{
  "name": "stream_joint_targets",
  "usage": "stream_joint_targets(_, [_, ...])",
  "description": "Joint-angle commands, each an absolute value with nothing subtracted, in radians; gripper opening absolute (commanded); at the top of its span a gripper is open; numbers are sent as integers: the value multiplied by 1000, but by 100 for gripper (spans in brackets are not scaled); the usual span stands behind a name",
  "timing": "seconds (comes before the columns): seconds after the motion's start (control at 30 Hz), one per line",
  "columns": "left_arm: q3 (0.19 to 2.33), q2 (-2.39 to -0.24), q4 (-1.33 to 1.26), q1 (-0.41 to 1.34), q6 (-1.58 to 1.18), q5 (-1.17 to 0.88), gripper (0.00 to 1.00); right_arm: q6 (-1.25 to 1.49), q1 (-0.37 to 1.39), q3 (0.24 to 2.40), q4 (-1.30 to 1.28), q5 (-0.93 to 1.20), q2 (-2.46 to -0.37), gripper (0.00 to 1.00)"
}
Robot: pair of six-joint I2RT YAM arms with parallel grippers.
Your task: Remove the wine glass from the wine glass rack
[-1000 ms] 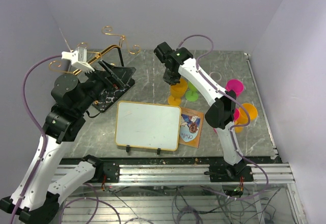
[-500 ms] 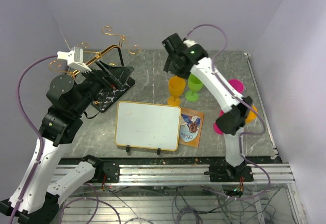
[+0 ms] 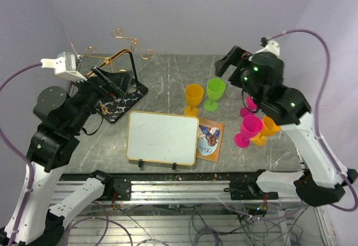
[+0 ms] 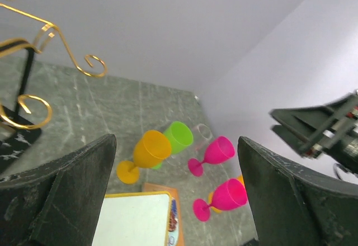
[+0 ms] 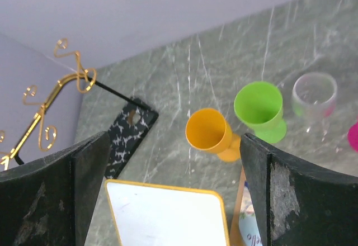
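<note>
Wine glass [image 3: 194, 97] upright on table [image 3: 168, 81]

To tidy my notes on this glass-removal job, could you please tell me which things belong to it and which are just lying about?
Job: wine glass rack; left orange glass; green glass; clear glass; near pink glass; far pink glass; right orange glass.
Lying about: whiteboard; picture card.

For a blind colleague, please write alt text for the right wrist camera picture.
The open right gripper frames an orange wine glass and a green wine glass standing on the grey table, a clear glass beside them. At left is the wine glass rack, gold arms bare; a whiteboard lies nearer.
</note>
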State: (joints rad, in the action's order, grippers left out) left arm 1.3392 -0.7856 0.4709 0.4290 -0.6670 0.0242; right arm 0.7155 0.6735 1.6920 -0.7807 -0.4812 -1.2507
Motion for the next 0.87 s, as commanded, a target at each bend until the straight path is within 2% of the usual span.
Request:
stream_joint_targets(0.0, [1427, -755, 555, 427, -564, 175, 100, 547, 670, 1672, -694, -584, -1146, 100])
stream_joint_targets(0.13, [1489, -728, 599, 426, -505, 267, 100, 449, 670, 1642, -721, -675, -1026, 100])
stream_joint_targets(0.4, [1548, -656, 634, 426, -433, 409, 100, 295, 671, 1454, -576, -612, -683, 100])
stream_joint_targets(0.67, [1572, -626, 649, 426, -410, 443, 100, 335, 670, 1492, -672, -647, -658, 100])
stream_joint_targets(0.83, [1567, -633, 641, 426, -413, 427, 100, 355, 670, 1459, -645, -633, -674, 100])
